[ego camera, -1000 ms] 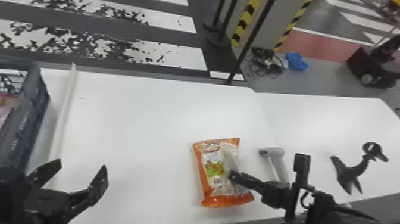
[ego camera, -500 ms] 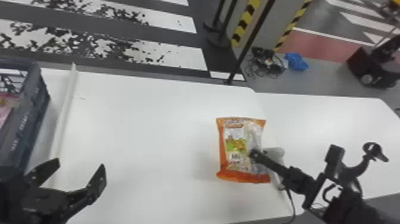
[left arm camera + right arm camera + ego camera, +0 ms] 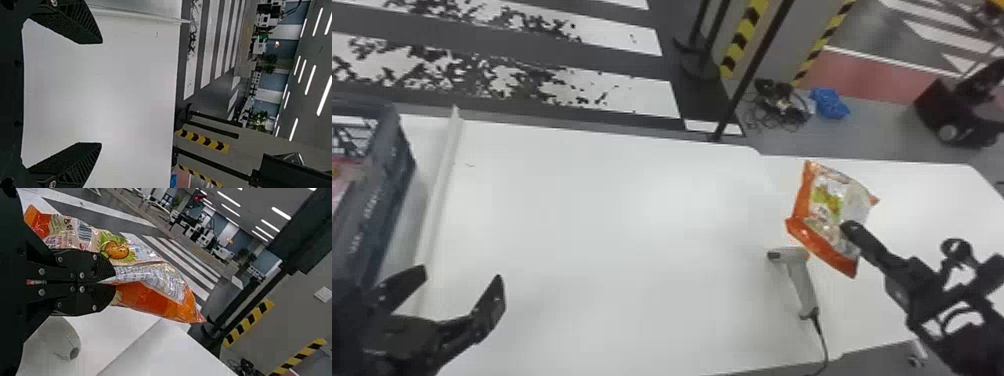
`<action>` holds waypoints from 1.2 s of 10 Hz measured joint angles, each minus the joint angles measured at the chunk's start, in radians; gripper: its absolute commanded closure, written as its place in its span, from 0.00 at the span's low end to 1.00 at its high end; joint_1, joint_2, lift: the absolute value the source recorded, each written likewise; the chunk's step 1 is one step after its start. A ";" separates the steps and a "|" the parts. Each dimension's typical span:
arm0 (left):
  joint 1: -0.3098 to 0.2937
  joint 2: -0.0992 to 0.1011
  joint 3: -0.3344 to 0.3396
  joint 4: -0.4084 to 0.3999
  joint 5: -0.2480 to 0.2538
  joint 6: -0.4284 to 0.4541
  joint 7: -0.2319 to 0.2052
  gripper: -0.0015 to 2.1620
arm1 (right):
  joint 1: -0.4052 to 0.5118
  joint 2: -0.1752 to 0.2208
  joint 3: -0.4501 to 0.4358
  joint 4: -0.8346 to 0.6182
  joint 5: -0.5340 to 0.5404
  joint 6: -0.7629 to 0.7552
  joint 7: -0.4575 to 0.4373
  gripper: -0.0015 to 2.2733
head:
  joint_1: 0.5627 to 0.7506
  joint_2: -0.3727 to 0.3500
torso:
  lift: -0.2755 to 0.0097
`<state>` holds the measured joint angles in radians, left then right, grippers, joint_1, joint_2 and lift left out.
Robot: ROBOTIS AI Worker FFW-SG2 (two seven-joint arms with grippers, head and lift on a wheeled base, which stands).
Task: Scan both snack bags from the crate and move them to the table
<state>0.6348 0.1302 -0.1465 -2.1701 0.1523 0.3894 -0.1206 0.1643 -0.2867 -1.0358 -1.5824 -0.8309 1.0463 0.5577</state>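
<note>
pinching the bag (image 3: 832,207) in my right gripper (image 3: 851,230), jaws nearly together; my left gripper (image 3: 462,275) gapes wide, empty.

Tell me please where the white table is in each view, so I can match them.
Head view: table across the middle, right of the crate.
Left wrist view: between the left gripper's fingers and beyond.
Right wrist view: beneath the held snack bag.
Shared landmark: yellow-and-black striping.
</note>
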 measured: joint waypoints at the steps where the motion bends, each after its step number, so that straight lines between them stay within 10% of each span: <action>1: 0.003 0.000 0.004 0.003 0.002 -0.001 -0.002 0.03 | -0.026 -0.033 -0.010 0.092 0.012 -0.059 -0.043 0.99 | 0.70 0.03 | 0.66; 7: 0.006 0.000 0.015 0.004 0.016 -0.027 -0.012 0.03 | -0.084 -0.106 0.073 0.419 0.066 -0.437 -0.380 0.98 | 0.70 0.03 | 0.66; 8: 0.008 0.000 0.015 0.003 0.018 -0.031 -0.013 0.03 | -0.085 -0.105 0.091 0.436 0.070 -0.468 -0.394 0.80 | 0.70 0.03 | 0.66; 9: 0.011 0.001 0.015 0.002 0.019 -0.035 -0.015 0.03 | -0.089 -0.109 0.113 0.453 0.082 -0.489 -0.399 0.21 | 0.70 0.03 | 0.66; 10: 0.015 0.001 0.014 0.000 0.019 -0.037 -0.016 0.03 | -0.091 -0.113 0.137 0.460 0.092 -0.509 -0.399 0.00 | 0.70 0.03 | 0.66; 12: 0.018 0.002 0.008 -0.001 0.018 -0.037 -0.017 0.03 | -0.081 -0.110 0.174 0.457 0.115 -0.535 -0.422 0.02 | 0.70 0.03 | 0.66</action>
<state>0.6530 0.1320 -0.1387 -2.1715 0.1706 0.3521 -0.1381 0.0835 -0.3967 -0.8616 -1.1257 -0.7160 0.5114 0.1353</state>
